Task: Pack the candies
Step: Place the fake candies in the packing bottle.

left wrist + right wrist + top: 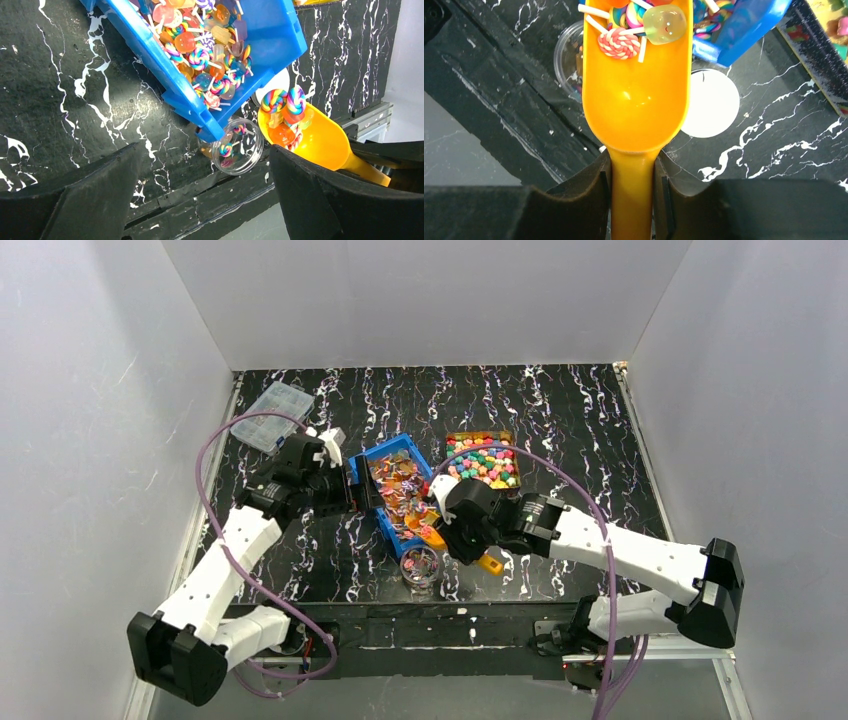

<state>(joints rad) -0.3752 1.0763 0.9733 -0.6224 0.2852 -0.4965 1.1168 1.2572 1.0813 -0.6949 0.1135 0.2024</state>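
The candies (200, 50), mostly swirl lollipops, are heaped in a blue bin (270, 35). A few more are carried at the front of an orange scoop (636, 100), and some are seen in a clear cup (240, 147) at the bin's near corner. The scoop's handle is clamped by the right tool (633, 175). A white lid (711, 102) lies on the table (50, 75) beside the cup. The left tool (202, 165) is spread wide, with nothing gripped.
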